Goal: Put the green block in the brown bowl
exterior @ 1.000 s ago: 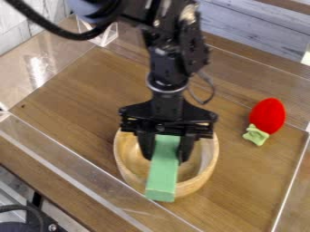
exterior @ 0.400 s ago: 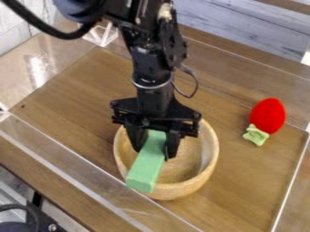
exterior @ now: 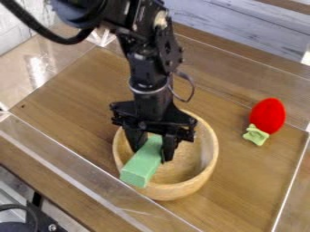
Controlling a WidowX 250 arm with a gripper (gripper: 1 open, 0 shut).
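My jaws (exterior: pixel 154 141) are closed on the block (exterior: pixel 143 161) at its far end, over the bowl (exterior: pixel 204 163)'s left side; it looks light and stiff (smooth, perhaps slippery), better gripped mid-length.

brown wood-grain tabletop (exterior: pixel 85 100) across the middle, clear see-through panel (exterior: pixel 72 172) along its edge at seven o'clock, pale grey planked surface (exterior: pixel 248 32) at one o'clock, bright whitish area (exterior: pixel 18 32) at eleven
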